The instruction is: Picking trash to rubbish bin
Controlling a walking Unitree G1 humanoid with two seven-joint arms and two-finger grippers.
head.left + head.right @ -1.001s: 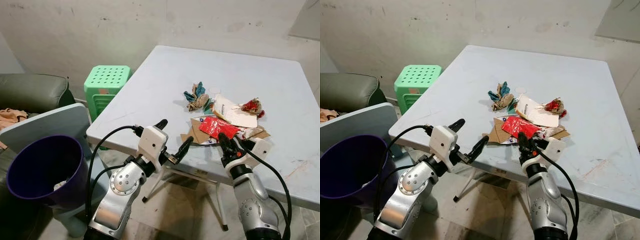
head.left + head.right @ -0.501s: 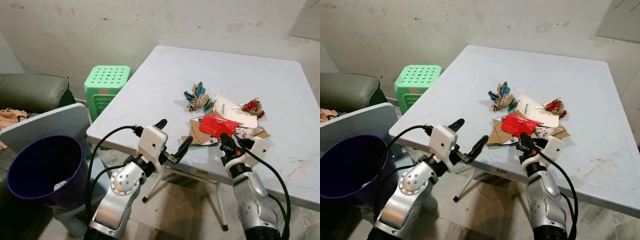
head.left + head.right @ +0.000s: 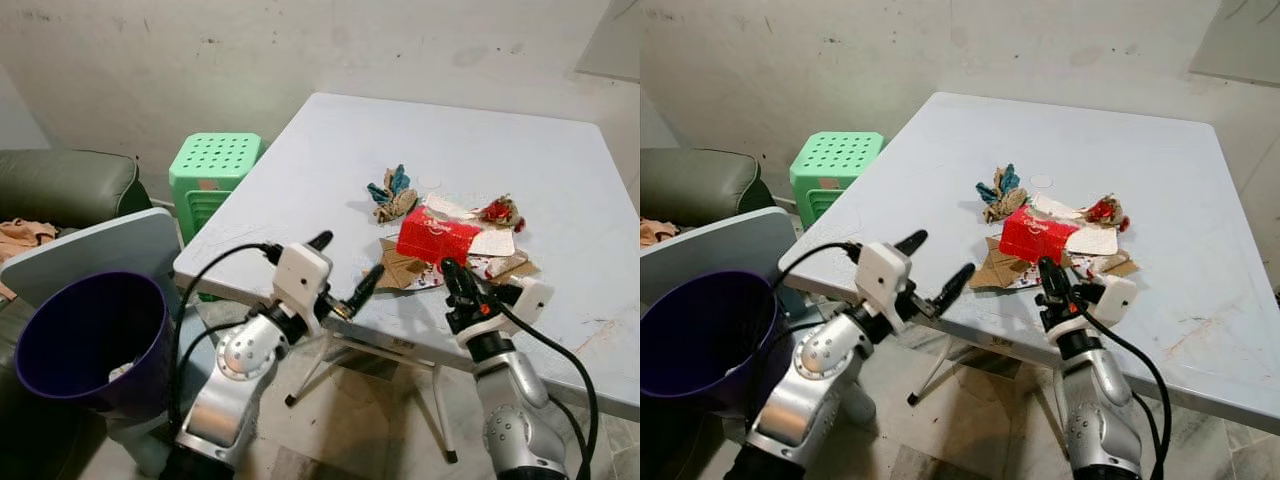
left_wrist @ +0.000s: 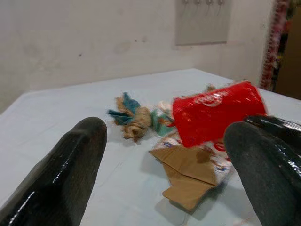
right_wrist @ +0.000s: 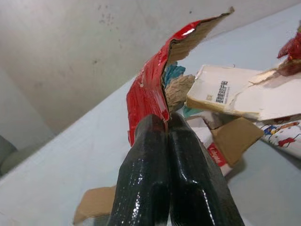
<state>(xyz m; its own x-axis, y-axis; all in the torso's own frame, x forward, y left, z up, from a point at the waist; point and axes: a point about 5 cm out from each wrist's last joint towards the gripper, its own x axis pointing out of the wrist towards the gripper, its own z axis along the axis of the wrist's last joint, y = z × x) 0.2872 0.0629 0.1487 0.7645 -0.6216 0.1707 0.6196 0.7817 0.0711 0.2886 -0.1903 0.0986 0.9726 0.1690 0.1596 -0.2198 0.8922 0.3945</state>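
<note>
Table point(image 3: 330, 170), purple bin point(image 3: 85, 340), right gripper point(image 3: 452, 280) pinching red wrapper point(image 3: 435, 235)

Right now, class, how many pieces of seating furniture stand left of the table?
3: a green stool against the wall by the table's left edge, a dark sofa farther left, and a grey chair under the purple bin. More may sit out of frame.

Plain room of a home, bare and somewhat worn: stained plaster wall point(image 3: 300, 50); pale folding table point(image 3: 330, 170) with litter near its front edge; green plastic stool point(image 3: 213, 165) beside its left edge; dark green sofa point(image 3: 60, 185) at far left; purple bin point(image 3: 90, 340) on a grey chair; tiled floor point(image 3: 380, 430).
</note>
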